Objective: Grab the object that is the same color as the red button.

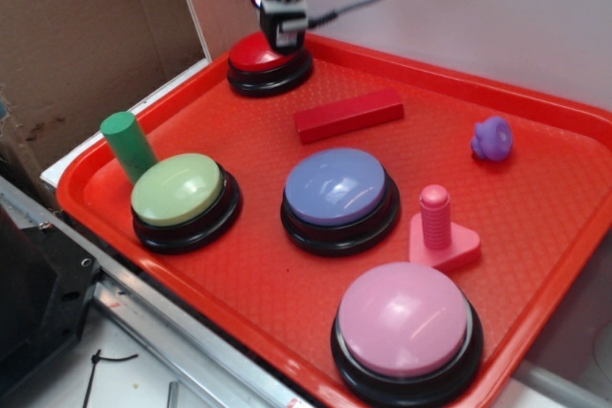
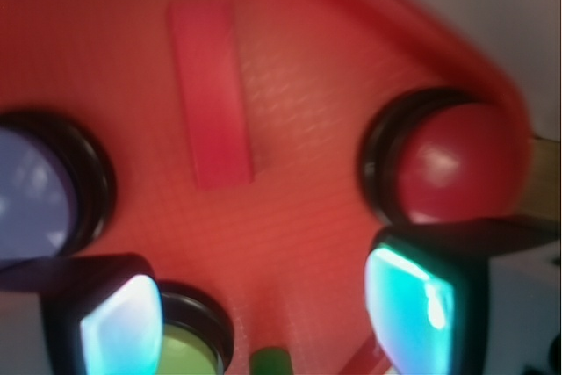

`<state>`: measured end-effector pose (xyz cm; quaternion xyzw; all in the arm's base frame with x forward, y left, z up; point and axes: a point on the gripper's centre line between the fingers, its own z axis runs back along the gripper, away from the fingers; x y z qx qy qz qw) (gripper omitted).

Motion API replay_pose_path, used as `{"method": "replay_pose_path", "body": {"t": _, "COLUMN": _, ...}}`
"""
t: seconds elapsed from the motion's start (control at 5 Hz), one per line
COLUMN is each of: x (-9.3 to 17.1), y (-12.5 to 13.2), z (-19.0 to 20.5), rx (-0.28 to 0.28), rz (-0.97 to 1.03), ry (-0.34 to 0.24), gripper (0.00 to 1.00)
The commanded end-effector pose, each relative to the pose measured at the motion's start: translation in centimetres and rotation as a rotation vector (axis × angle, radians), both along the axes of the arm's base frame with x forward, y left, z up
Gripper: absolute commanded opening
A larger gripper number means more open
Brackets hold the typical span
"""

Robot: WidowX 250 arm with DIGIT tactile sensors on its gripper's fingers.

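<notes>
The red button (image 1: 263,54) sits on its black base at the far left corner of the red tray (image 1: 535,236); the wrist view shows that red button (image 2: 448,164) at the right. The object, a long flat red block (image 1: 348,114), lies to the button's right. In the wrist view the object (image 2: 211,94) lies ahead at upper left. My gripper (image 1: 285,37) hangs over the tray floor between the red button, the red block and the green button. It is open (image 2: 263,318), with tray floor, part of the green button and the top of the green cylinder in view between the two pale fingers (image 2: 408,305).
On the tray also stand a green button (image 1: 185,193), a blue-lilac button (image 1: 338,190), a pink button (image 1: 404,324), a pink screw on a triangular base (image 1: 440,231), a purple knob (image 1: 491,139) and a green cylinder (image 1: 128,143). A cardboard wall (image 1: 86,45) rises at left.
</notes>
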<state>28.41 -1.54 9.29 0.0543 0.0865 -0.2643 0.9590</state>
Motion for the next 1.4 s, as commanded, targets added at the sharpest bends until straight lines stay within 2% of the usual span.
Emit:
{"method": "replay_pose_path", "body": {"t": 0.0, "x": -0.3, "y": -0.1, "z": -2.1, "rx": -0.011, "rz": 0.029, "ry": -0.049, "gripper": 1.00}}
{"method": "replay_pose_path", "body": {"t": 0.2, "x": 0.5, "y": -0.3, "z": -3.0, "rx": -0.037, "rz": 0.033, "ry": -0.077, "gripper": 1.00}}
{"method": "replay_pose_path", "body": {"t": 0.4, "x": 1.4, "y": -0.7, "z": -3.6, "rx": -0.111, "rz": 0.019, "ry": -0.082, "gripper": 1.00}}
{"method": "replay_pose_path", "body": {"t": 0.6, "x": 1.4, "y": -0.9, "z": -4.6, "rx": -0.115, "rz": 0.003, "ry": -0.061, "gripper": 1.00}}
{"method": "replay_pose_path", "body": {"t": 0.8, "x": 1.3, "y": -0.9, "z": -6.2, "rx": -0.118, "rz": -0.002, "ry": -0.033, "gripper": 1.00}}
{"method": "replay_pose_path", "body": {"t": 1.0, "x": 1.3, "y": -1.2, "z": -7.8, "rx": -0.089, "rz": -0.015, "ry": 0.005, "gripper": 1.00}}
{"method": "replay_pose_path", "body": {"t": 1.2, "x": 1.1, "y": -1.4, "z": -9.4, "rx": -0.038, "rz": 0.029, "ry": 0.019, "gripper": 0.99}}
